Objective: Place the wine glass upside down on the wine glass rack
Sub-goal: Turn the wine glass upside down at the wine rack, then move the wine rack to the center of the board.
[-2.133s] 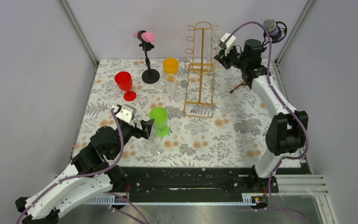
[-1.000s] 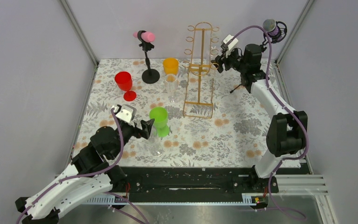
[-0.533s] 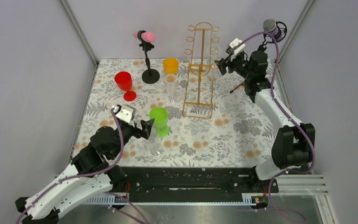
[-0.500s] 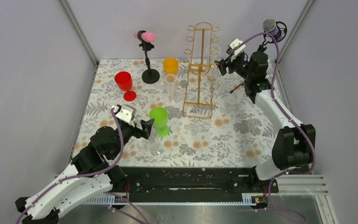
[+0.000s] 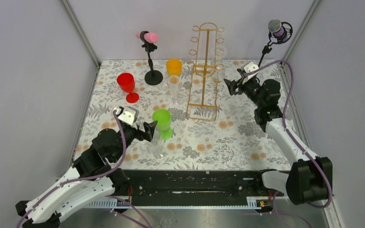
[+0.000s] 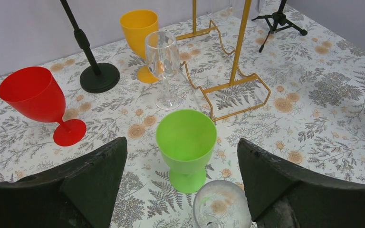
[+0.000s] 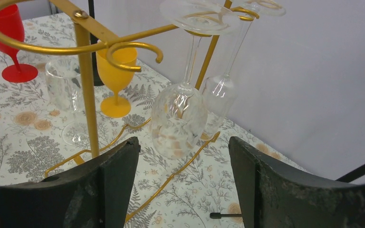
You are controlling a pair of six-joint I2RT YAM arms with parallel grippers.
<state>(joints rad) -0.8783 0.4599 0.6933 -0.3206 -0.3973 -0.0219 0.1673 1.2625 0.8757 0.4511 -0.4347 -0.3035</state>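
Observation:
The gold wine glass rack (image 5: 204,71) stands at the back of the table. Two clear wine glasses hang upside down from its right-side hooks, one nearer (image 7: 178,116) and one behind it (image 7: 218,102). My right gripper (image 5: 231,87) is open and empty, just right of the rack, facing the hanging glasses. My left gripper (image 5: 151,129) is open at the near left. Another clear wine glass (image 6: 222,209) stands upright low between its fingers, closer to the right one, not gripped.
A green goblet (image 5: 162,122) stands just beyond the left gripper. Left of the rack are an upright clear glass (image 5: 174,88), an orange goblet (image 5: 174,67), a red goblet (image 5: 127,85) and a black stand with a pink top (image 5: 149,57). A microphone on a tripod (image 5: 275,28) is back right.
My right arm has drawn back from the rack, toward the near right and lower, with its jaws open; the glass stays hanging on the rack. The left arm has not moved.

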